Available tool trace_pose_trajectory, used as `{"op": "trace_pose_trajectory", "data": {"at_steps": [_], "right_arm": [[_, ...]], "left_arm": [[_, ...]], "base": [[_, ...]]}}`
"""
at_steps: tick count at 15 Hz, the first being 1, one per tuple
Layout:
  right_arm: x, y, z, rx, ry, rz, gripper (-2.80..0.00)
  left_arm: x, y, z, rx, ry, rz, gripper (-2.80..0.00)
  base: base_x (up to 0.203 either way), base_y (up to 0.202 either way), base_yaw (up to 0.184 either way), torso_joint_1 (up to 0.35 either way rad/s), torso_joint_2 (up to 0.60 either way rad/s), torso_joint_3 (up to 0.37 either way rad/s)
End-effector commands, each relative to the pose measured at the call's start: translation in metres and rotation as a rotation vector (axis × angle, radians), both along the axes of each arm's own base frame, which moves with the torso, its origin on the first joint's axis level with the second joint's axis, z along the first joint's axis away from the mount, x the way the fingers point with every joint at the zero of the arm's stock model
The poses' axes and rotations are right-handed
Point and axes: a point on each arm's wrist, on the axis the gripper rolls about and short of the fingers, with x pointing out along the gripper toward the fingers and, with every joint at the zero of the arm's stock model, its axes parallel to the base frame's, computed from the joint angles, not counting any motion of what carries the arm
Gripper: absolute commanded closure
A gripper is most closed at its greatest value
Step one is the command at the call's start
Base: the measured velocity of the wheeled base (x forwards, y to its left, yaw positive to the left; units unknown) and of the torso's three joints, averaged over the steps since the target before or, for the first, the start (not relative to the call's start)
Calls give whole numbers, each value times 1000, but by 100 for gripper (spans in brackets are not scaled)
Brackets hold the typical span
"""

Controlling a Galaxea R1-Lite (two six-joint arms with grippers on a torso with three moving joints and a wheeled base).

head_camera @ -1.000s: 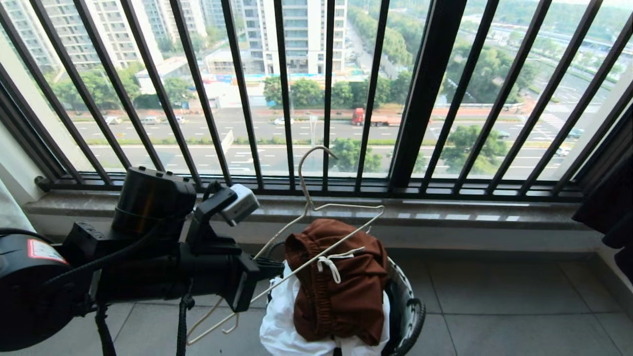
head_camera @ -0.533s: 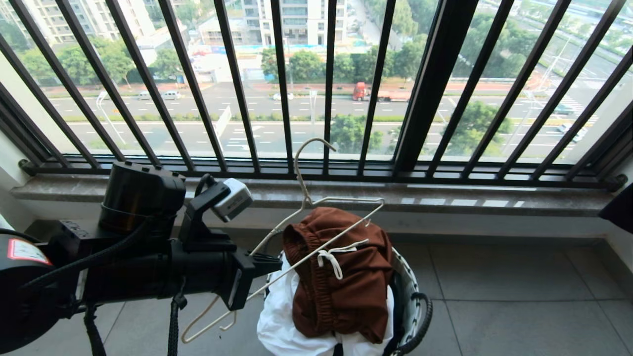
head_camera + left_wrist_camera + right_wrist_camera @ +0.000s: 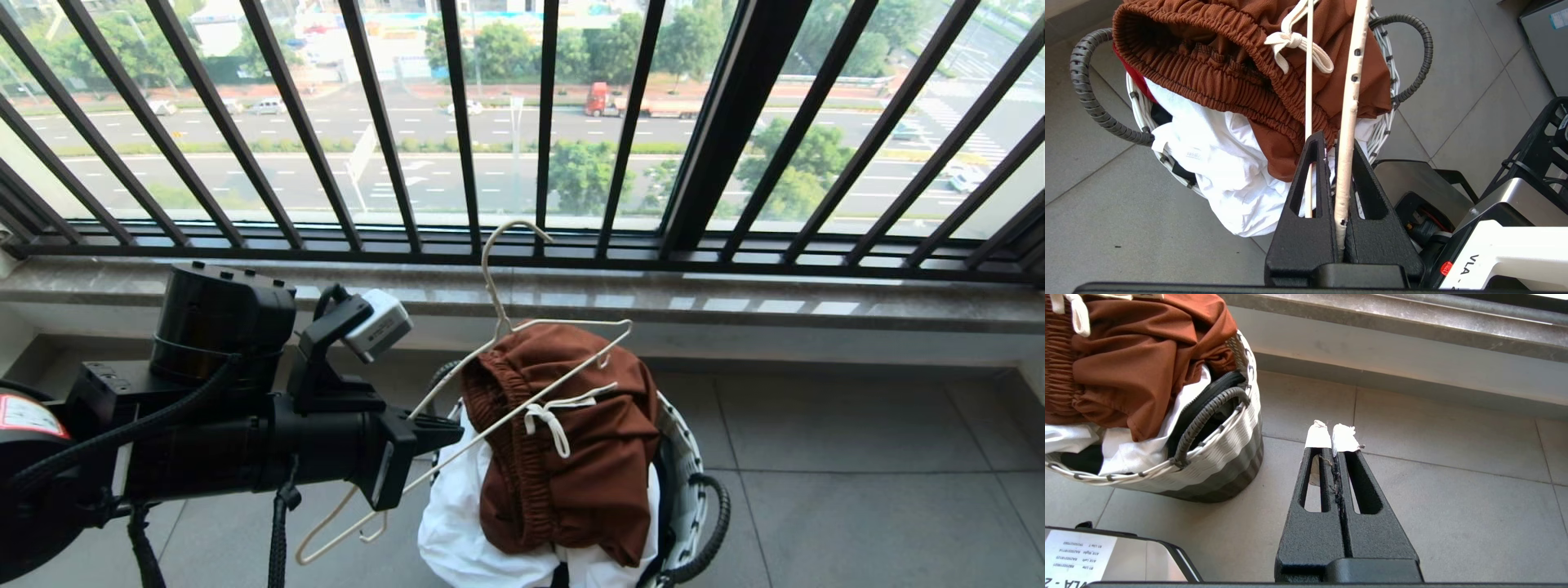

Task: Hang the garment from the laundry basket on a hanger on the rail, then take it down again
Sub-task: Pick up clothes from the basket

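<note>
A grey tiled floor (image 3: 857, 490) runs to a stone sill under a black balustrade (image 3: 702, 122), with a road and trees beyond. On the floor stands the basket (image 3: 682, 482), its dark ribbed handles looped at each side, heaped past the rim with a white cloth (image 3: 465, 531) and, on top of that, the rust-brown shorts (image 3: 571, 474), their gathered waistband and knotted white drawstring facing up. The left gripper (image 3: 445, 430) reaches in level from the left, just beside the basket's near edge, its fingers pinched tight on the sloping arm of the cream wire hanger (image 3: 522, 408). The hanger lies slantwise across the shorts, hook raised toward the sill, lower end hanging out past the gripper toward the floor. The right gripper (image 3: 1336, 435), its white-padded tips pressed together on nothing, hangs low over bare tile just beside the basket on the other side, well apart from the shorts.
</note>
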Motion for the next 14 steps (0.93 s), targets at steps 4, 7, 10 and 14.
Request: {"op": "trace_pose_trajectory", "data": {"at_steps": [4, 7, 10, 14], "right_arm": [[0, 0, 0, -1, 1, 1, 0], [0, 0, 0, -1, 1, 1, 0], [0, 0, 0, -1, 1, 1, 0], [0, 0, 0, -1, 1, 1, 0]], "left_arm": [[-2, 1, 3, -8, -9, -2, 0], [-7, 4, 9, -22, -30, -1, 0], [-15, 9, 19, -46, -65, -1, 0], [-22, 13, 27, -66, -91, -1, 0]], "base": [[0, 0, 0, 3, 2, -197], [0, 0, 0, -1, 2, -78], [0, 0, 0, 0, 0, 0], [0, 0, 0, 0, 0, 0]]}}
